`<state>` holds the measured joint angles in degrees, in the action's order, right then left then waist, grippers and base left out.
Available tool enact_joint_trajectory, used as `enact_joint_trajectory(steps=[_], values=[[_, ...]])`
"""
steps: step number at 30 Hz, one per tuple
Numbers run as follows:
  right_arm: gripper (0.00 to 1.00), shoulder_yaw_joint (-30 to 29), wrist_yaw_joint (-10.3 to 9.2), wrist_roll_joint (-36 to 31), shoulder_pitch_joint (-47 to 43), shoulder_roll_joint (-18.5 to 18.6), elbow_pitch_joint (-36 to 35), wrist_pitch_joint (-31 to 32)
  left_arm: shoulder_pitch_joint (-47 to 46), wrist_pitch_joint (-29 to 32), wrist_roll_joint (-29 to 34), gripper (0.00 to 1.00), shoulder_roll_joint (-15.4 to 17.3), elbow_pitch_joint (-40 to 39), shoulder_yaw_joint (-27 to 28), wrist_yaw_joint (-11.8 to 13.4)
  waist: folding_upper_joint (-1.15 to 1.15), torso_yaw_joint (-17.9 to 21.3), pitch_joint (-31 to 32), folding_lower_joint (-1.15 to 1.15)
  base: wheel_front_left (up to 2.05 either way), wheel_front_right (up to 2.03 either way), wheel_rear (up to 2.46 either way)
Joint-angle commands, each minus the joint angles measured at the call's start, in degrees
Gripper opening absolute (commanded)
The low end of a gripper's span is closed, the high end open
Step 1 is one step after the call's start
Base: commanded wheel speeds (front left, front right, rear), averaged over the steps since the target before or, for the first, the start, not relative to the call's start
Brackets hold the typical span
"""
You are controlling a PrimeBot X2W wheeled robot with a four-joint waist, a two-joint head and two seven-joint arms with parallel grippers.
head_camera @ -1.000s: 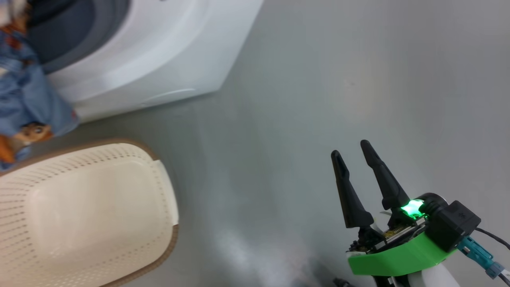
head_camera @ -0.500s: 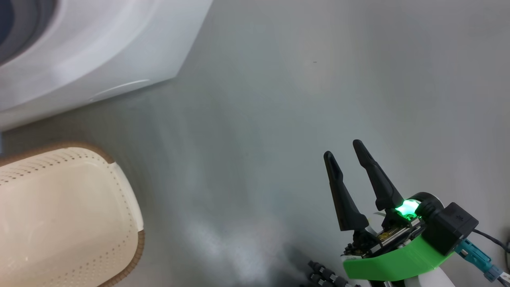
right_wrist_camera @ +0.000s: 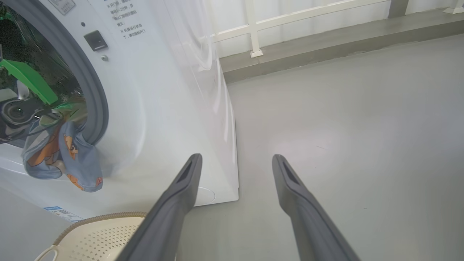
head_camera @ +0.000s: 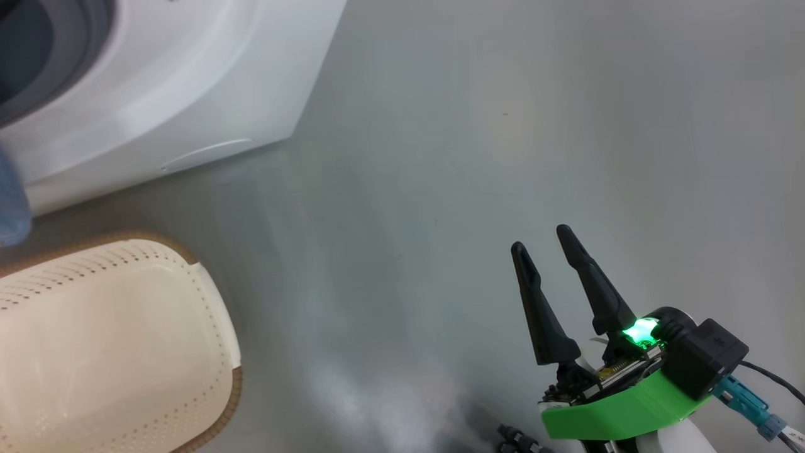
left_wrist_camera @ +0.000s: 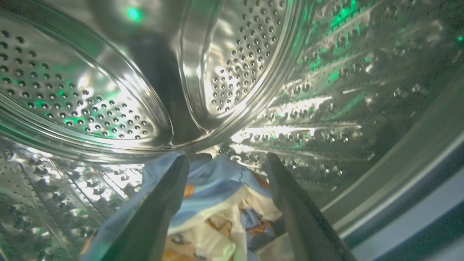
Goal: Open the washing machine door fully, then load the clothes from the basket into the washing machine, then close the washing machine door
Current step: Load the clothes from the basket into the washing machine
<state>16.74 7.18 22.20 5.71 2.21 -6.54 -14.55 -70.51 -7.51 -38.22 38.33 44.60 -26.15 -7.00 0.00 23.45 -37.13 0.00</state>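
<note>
Drawn further into washing machine [right_wrist_camera: 163, 90] since earlier: clothes [left_wrist_camera: 217, 185]. Left gripper [left_wrist_camera: 226, 156]: spread wide astride them, gripping nothing. Right gripper [head_camera: 541, 239]: spread, empty.

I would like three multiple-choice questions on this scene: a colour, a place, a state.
1. What colour is the rim of the cream perforated plastic basket? A. green B. brown C. black
2. Where does the light blue bear-printed fabric bundle hang? A. inside the basket B. over the grey-blue rubber gasket of the white washing machine C. on top of the machine
3. How is the right end effector? A. open, empty B. shut on fabric C. shut, empty
Answers: 1 B: a brown band edges it. 2 B: it droops out over the gasket lip. 3 A: its dark fingers stand apart, nothing between.
</note>
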Motion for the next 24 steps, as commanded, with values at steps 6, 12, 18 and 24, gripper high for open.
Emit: enact_joint_trajectory(steps=[6,12,18,24], values=[[1.00,0.4,0.31,-0.3,0.7,0.7,0.5,-0.4,2.9,-0.8,-1.1,1.00,0.5,1.6,0.1,-0.2,0.00,-1.9,3.5,0.00,0.00,0.00,0.00],[1.00,-1.0,0.31,-1.2,1.1,0.7,1.7,-0.4,6.2,-4.7,-2.7,1.00,-1.4,2.4,-0.5,-0.4,0.00,-3.9,6.5,0.00,0.00,0.00,0.00],[1.00,-1.8,0.31,-2.3,2.2,0.7,3.2,-0.4,9.9,-7.1,-3.1,1.00,-3.2,0.5,-0.5,-0.4,0.00,-6.2,9.7,0.00,0.00,0.00,0.00],[1.00,-3.0,0.31,-3.4,3.5,0.7,5.0,-0.4,14.6,-7.5,-2.8,1.00,-5.0,-3.1,2.1,-0.5,0.00,-8.3,13.2,0.00,0.00,0.00,0.00]])
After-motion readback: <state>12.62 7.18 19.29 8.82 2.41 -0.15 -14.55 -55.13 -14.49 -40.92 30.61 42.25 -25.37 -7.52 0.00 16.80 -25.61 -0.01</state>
